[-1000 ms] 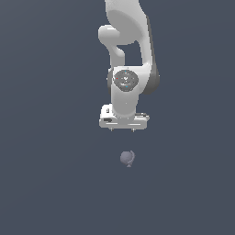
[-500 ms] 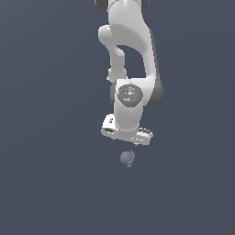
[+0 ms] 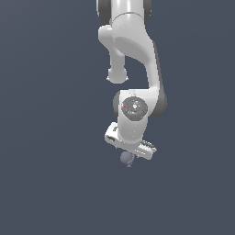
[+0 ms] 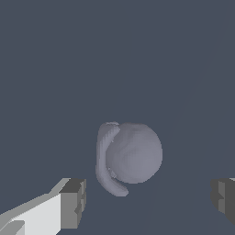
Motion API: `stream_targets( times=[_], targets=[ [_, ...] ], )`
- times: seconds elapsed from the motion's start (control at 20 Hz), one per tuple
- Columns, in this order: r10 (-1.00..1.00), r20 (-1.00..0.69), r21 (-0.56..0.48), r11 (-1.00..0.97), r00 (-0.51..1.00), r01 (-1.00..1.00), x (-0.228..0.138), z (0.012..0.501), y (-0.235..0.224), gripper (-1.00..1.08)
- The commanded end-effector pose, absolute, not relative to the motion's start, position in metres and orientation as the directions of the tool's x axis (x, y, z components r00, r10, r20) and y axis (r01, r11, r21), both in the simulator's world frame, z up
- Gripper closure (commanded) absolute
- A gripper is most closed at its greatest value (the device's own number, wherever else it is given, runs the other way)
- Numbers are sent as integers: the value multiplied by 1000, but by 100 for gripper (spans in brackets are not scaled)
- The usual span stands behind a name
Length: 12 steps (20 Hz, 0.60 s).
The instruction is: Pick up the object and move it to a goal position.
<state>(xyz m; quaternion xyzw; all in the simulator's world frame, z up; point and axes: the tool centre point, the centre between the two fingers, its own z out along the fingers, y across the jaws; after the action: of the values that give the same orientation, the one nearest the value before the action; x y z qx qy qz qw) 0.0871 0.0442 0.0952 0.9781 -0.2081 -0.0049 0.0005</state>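
Note:
The object (image 3: 127,158) is a small grey-lilac ball with a tiny stub, lying on the dark grey floor. In the exterior view the white arm's hand hangs just above it and hides its top. In the wrist view the ball (image 4: 135,153) shows large, with a curved band on one side. My gripper (image 4: 149,199) is open. Its two dark fingertips (image 4: 73,202) stand wide apart, and the ball lies just beyond the gap between them. The fingers do not touch it. In the exterior view the fingers are hidden behind the hand.
A plain dark grey floor (image 3: 55,183) fills both views. Nothing else stands on it.
The arm has come down and tilted over the ball. The hand was well above it a second ago and now hangs right over it. The ball has not moved.

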Motion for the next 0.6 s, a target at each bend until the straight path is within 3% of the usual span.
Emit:
stream_targets(
  times=[0.0, 0.55],
  targets=[
    [-431, -4, 1, -903, 903, -431, 93, 92, 46, -92],
    [-448, -1, 0, -894, 894, -448, 96, 83, 47, -92]
  ],
)
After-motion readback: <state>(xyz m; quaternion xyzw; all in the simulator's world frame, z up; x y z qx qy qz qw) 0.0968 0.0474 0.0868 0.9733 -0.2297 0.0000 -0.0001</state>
